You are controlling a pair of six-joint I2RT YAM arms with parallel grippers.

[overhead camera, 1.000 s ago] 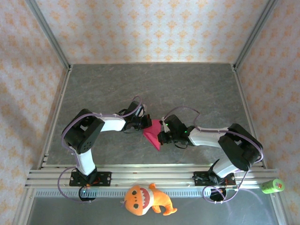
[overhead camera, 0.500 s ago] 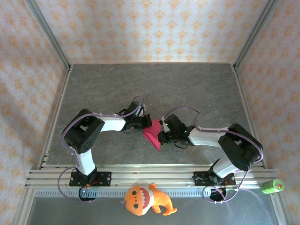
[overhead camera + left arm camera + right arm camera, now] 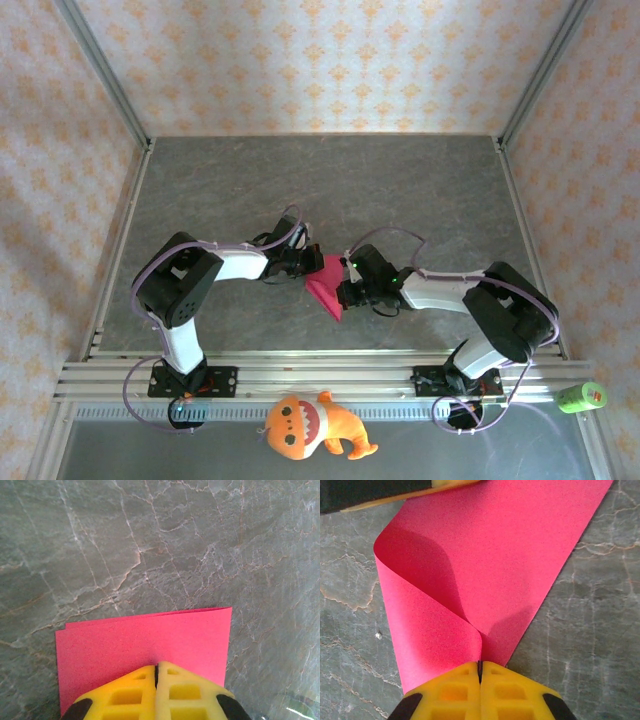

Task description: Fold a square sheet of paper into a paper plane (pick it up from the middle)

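The square sheet of paper (image 3: 326,288) is magenta-pink and lies partly folded on the grey table between both arms. In the left wrist view it is a flat two-layer rectangle (image 3: 145,637), and my left gripper (image 3: 157,666) is shut with its tips resting on top of it. In the right wrist view one flap of the paper (image 3: 510,555) curls up from the table into my right gripper (image 3: 480,664), which is shut on that edge. A yellow finger of the left gripper (image 3: 395,497) crosses the far corner. From above, the left gripper (image 3: 311,267) and right gripper (image 3: 343,293) face each other across the sheet.
An orange plush toy (image 3: 310,425) lies in front of the aluminium rail (image 3: 320,372) that carries the arm bases. A green object (image 3: 581,397) sits at the right end of that rail. Patterned walls with metal posts enclose the marbled table (image 3: 330,190).
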